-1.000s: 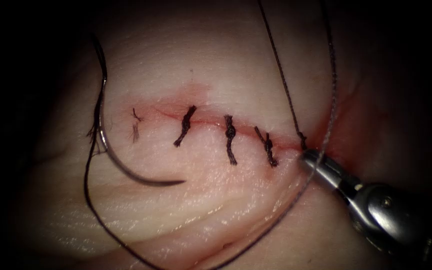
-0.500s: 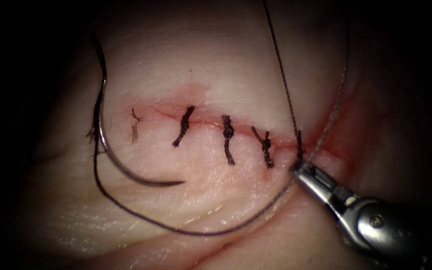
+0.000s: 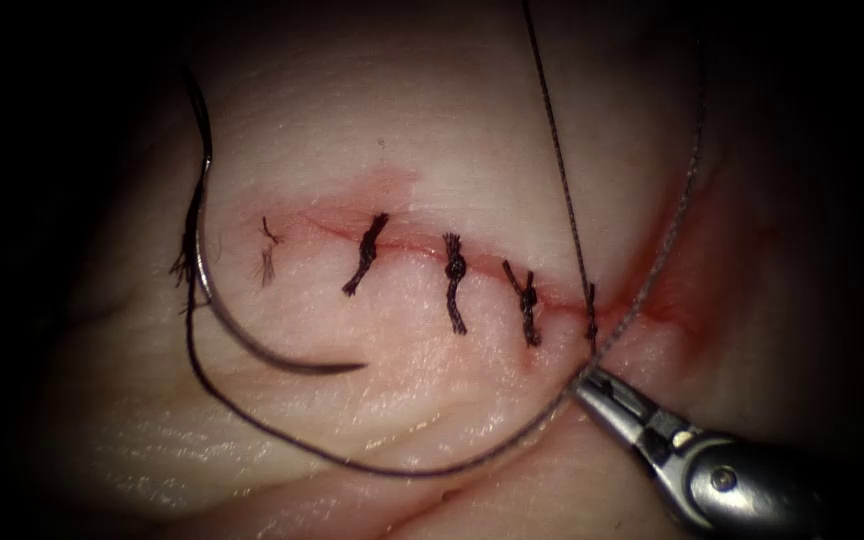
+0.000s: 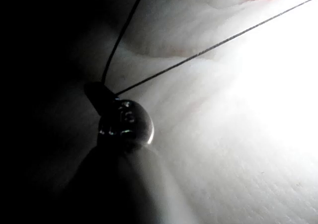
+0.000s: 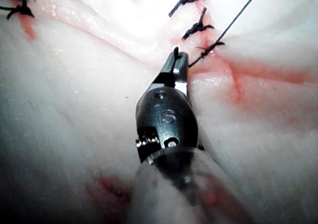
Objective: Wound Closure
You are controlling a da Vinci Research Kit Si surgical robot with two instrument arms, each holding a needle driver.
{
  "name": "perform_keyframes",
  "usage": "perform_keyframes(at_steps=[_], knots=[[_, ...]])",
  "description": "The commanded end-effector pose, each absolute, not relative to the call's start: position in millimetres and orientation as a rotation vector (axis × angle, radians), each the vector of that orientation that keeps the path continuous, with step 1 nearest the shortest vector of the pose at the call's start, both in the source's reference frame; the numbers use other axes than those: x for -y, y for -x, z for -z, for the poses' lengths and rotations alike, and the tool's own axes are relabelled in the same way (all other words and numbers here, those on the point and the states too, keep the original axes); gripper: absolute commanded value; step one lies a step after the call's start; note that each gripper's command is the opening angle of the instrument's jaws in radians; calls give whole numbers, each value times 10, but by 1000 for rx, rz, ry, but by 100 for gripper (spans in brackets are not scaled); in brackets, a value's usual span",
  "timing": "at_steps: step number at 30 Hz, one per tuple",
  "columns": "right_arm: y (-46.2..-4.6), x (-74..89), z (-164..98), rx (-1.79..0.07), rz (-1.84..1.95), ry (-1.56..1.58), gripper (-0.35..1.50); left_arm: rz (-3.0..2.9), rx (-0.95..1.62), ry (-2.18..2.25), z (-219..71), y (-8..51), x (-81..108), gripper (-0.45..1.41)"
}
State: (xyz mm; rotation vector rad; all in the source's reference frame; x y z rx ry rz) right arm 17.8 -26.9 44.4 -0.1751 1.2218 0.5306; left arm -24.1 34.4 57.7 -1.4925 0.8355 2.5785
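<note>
Two tools: the right arm's tool (image 3: pixel 592 383) sits just below the right end of the cut; the left arm's tool (image 4: pixel 102 92) shows in its own wrist view
Right tool: its jaws are closed on the thread (image 3: pixel 512 447) near the newest stitch, and it has moved down and left over the last second, drawing the thread taut
Left tool: two strands of thread run up from its tip; whether its jaws are apart or together cannot be told
Needle (image 3: pixel 252 345): lies free on the tissue (image 3: pixel 432 400) to the left of the cut, held by neither tool, its tip pointing right and not in the tissue
Thread path: from the needle's end it loops below the cut to the right tool, then rises past the newest stitch
Stitches (image 3: pixel 455 282): several dark knots cross the cut (image 3: pixel 412 243)
Red fluid (image 3: pixel 692 270): stains the tissue at the cut's right end
</note>
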Motion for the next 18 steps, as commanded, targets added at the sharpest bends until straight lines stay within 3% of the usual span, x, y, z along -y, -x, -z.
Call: perform_keyframes(at_steps=[1, 12, 13, 14, 15, 16, 18], knots=[[-185, 269, -446, -1224, -526, 175, -35, -2576, -840, 1492, -579, 247, -352, -45], [-186, 252, -419, -1243, -539, 206, -35, -2463, -755, 1751, -561, 263, -309, -45], [-186, 250, -415, -1251, -547, 210, 9, -2439, -725, 1785, -557, 265, -303, -45], [-186, 250, -415, -1251, -547, 210, 9, -2439, -725, 1785, -557, 265, -303, -45], [-186, 248, -412, -1257, -553, 212, 44, -2410, -686, 1822, -552, 268, -296, -45], [-186, 246, -406, -1267, -565, 216, 91, -2349, -614, 1921, -539, 272, -282, -45], [-186, 243, -399, -1273, -570, 213, 111, -2298, -546, 1987, -526, 275, -270, -45]])
